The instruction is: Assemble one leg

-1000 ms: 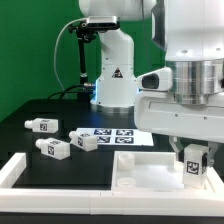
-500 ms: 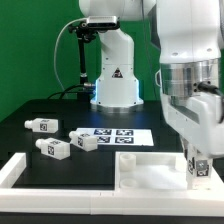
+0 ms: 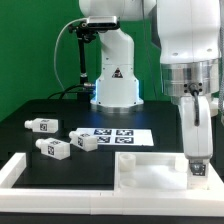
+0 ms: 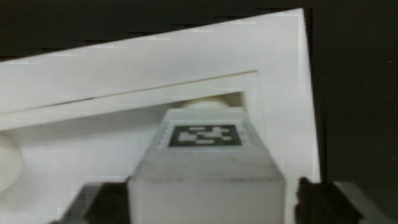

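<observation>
Exterior view: the arm is lowered over the right end of the large white panel, which lies on the black desk at the near right. The jaws are at the panel's right edge. A leg with a black-and-white tag facing the camera sits between them, upright, low over the panel surface; whether its lower end touches the panel cannot be told.

Wrist view: the same leg fills the centre of the frame, tag square on its visible face, with the two dark fingertips pressed against its sides. Jaws are clamped on this leg. Beyond the leg lies the white panel with a raised edge and a rounded recess just past the leg's end.

Other parts on the desk, exterior view: three more loose legs lying on their sides at the left, one far left, one nearer the camera, one towards the centre. The marker board lies flat at centre, just beyond the panel. A long white rail runs along the near left edge.
</observation>
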You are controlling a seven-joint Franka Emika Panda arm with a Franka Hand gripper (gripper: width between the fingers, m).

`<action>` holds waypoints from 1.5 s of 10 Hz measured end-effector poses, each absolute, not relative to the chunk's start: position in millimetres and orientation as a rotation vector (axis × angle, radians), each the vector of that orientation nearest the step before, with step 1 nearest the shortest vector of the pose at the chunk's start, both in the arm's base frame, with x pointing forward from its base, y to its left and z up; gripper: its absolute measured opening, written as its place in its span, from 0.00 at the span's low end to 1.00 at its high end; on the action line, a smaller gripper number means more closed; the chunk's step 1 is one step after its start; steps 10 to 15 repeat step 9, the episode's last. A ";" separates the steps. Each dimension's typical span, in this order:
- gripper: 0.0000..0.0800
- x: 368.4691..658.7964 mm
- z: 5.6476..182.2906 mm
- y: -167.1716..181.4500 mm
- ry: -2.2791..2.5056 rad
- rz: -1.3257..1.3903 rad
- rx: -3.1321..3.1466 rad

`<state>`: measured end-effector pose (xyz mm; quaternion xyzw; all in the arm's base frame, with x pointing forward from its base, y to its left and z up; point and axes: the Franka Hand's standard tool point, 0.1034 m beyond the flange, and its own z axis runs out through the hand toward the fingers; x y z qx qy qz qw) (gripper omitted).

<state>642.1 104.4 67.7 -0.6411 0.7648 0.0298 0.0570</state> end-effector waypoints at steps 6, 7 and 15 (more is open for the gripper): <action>0.81 656.6 119.5 104.6 2.160 0.036 -2.021; 0.81 657.5 126.2 104.2 2.163 0.047 -2.012; 0.81 656.7 122.0 104.2 2.163 0.046 -2.018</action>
